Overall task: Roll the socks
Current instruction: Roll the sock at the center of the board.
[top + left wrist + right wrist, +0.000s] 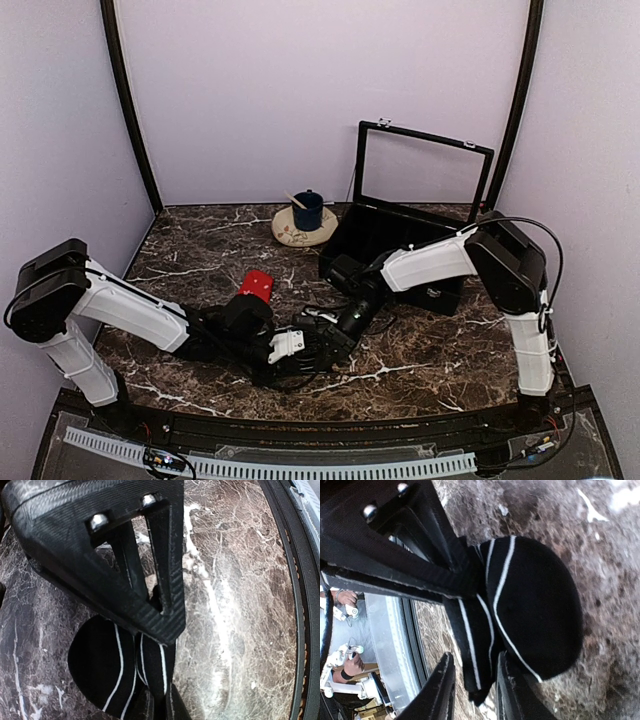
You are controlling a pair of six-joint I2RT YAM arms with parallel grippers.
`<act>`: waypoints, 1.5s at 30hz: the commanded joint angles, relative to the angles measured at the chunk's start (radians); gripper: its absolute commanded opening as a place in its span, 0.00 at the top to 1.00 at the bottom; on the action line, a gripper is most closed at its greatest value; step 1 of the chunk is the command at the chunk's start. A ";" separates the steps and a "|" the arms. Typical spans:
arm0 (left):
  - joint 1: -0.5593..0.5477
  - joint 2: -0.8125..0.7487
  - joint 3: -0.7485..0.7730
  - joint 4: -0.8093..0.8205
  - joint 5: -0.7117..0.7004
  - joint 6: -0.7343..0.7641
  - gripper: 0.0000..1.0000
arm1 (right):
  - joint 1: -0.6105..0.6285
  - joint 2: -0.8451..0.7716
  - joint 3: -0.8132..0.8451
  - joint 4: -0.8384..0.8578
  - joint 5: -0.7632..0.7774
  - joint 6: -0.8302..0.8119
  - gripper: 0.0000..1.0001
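Table (440,352): overhead seemingly hides black sock (535,605).

Overhead the left hand (305,348) and right hand (328,340) hide most of the black sock (535,605).

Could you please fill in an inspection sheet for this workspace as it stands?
Surface: dark marble table, veined white.
Job's things: black sock, white-striped, front centre; red sock lying apart, farther back.
Clutter: blue mug on a saucer; black box, lid up.
End effectors: left end effector shut on the black sock; right end effector at the same sock, open or shut unclear.
Cables: black cable looping along the right arm.
Surroundings: lilac walls.
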 commanded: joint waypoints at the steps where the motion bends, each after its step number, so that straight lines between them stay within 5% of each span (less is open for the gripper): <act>1: 0.011 0.014 0.011 -0.060 0.043 -0.049 1.00 | -0.018 -0.033 -0.048 0.048 0.022 0.030 0.72; 34: 0.189 0.131 0.151 -0.300 0.407 -0.105 1.00 | -0.080 -0.293 -0.374 0.490 0.213 0.199 0.69; 45: 0.244 0.239 0.246 -0.422 0.543 -0.112 1.00 | 0.072 -0.416 -0.437 0.511 0.588 0.029 0.68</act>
